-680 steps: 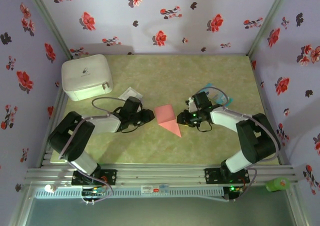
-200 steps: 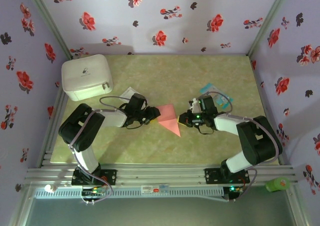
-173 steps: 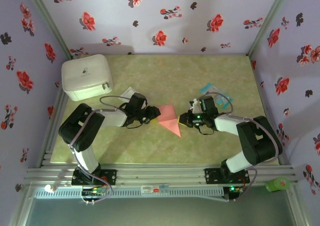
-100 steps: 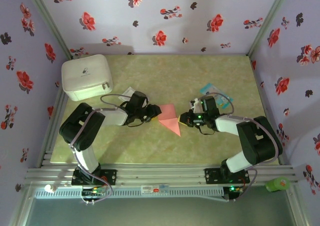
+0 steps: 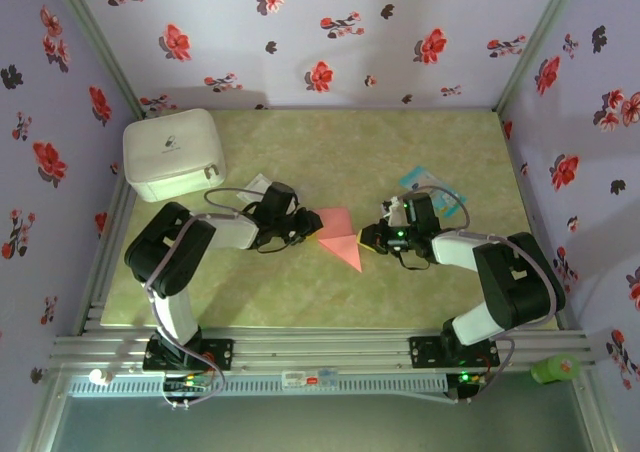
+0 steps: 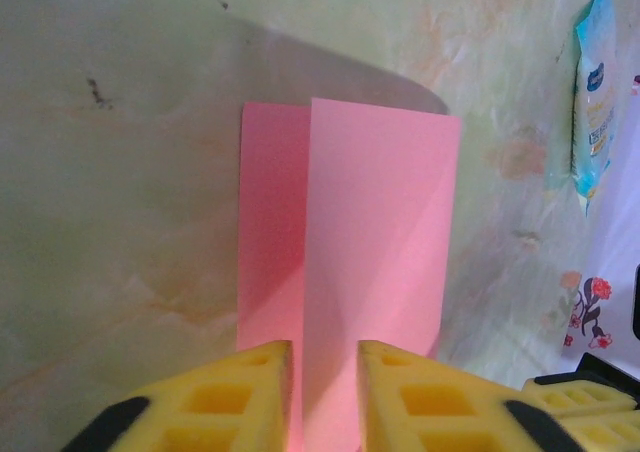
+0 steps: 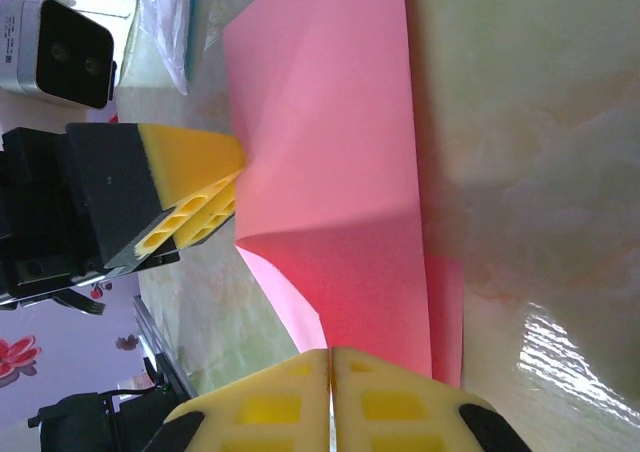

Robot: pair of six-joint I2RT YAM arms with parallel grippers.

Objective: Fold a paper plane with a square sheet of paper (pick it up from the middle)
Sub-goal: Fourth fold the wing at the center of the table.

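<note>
As wrist view reveals, right end effector (image 7: 331, 357) pinching pink paper (image 7: 330, 142).

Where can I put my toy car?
Bare green tabletop at the back, between the white rounded box and the teal-and-white packet; also the front strip along the metal rail. Crowded middle: left claw and right claw at the salmon-pink folded paper.
</note>
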